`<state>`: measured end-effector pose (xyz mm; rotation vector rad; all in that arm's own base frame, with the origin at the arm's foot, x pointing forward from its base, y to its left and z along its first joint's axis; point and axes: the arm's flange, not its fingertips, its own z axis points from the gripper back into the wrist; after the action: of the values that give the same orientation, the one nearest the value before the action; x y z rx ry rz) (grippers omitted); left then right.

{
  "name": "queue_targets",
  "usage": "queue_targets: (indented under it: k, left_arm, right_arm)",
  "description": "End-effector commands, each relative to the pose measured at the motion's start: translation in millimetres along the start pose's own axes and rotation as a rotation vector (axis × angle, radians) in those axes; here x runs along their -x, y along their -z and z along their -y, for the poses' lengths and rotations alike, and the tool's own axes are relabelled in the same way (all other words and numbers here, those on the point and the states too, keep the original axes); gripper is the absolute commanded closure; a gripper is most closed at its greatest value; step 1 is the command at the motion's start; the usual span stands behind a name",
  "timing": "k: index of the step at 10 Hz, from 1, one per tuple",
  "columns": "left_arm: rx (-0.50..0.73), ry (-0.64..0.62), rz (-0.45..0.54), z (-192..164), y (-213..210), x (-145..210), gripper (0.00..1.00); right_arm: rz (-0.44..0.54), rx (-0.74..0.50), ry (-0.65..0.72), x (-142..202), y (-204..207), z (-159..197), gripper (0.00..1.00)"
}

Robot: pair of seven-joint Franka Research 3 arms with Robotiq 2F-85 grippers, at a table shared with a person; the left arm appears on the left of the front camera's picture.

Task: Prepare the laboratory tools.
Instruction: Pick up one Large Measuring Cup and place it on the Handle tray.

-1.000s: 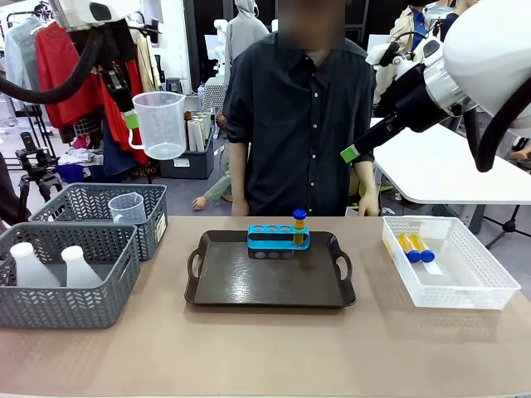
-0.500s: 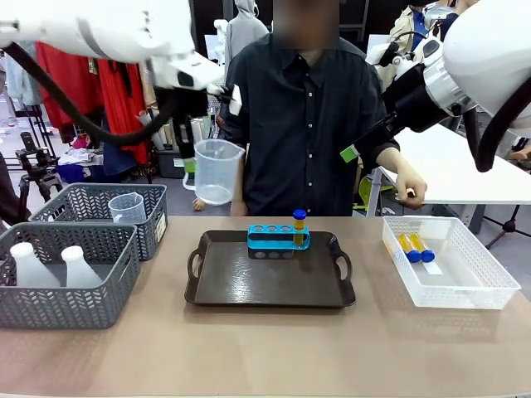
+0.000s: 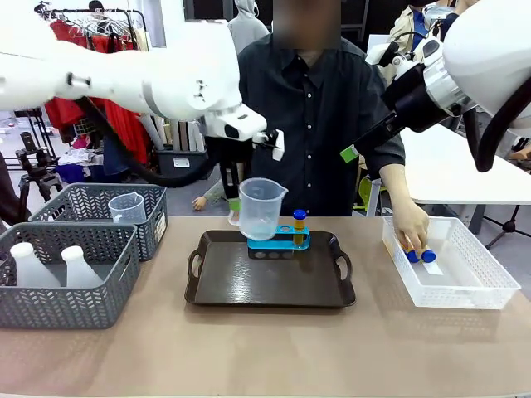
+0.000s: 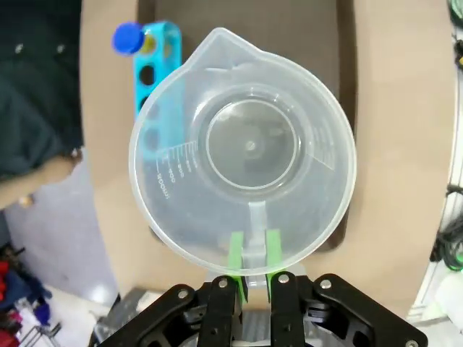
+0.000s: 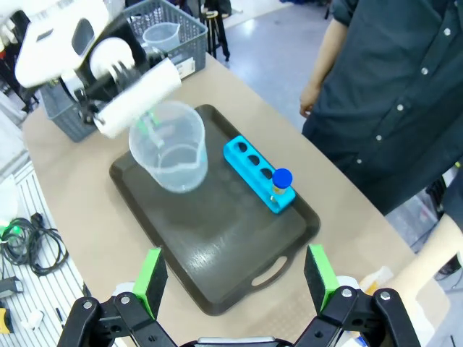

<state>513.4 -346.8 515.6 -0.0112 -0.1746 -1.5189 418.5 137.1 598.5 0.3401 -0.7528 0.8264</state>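
Jug [image 4: 249,144] is clear, empty, spouted, with printed scale marks.

One surface [image 3: 265,356], one dark tray [image 3: 265,286], two grey mesh baskets [image 3: 66,308] [image 3: 83,201], one white mesh basket [image 3: 465,292], one blue tube rack [image 3: 292,243]

Two clear measuring jugs [image 3: 262,209] [image 3: 126,207], two white flasks [image 3: 29,267] [image 3: 79,267]

Three blue-capped tubes of amber liquid: one [image 3: 299,225] in the rack, two [image 3: 412,256] [image 3: 428,255] in the white basket

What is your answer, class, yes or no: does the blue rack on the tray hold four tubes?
No, the blue rack holds just one blue-capped tube, and its other three holes stand empty.
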Motion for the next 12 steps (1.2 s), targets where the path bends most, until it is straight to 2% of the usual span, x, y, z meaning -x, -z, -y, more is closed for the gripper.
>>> queue_targets:
  k: [1,2,6,9,12]
  left_arm:
    - [0.068,0.085,0.049,-7.0,22.2,-9.5,1.0]
    - [0.13,0.116,0.07,-7.8,38.2,-18.9,1.0]
    - [0.22,0.193,0.143,-5.5,91.6,-44.8,1.0]
    - [0.167,0.224,0.115,-8.3,120.6,-57.8,1.0]
    - [0.136,0.244,0.095,-9.6,132.6,-61.5,1.0]
  right_arm:
    - [0.003,-0.004,-0.002,-0.3,-0.8,1.0,0.0]
    - [0.003,-0.004,-0.002,-0.3,-0.8,1.0,0.0]
    - [0.003,-0.004,-0.002,-0.3,-0.8,1.0,0.0]
    - [0.003,-0.004,-0.002,-0.3,-0.8,1.0,0.0]
    - [0.003,-0.004,-0.002,-0.3,-0.8,1.0,0.0]
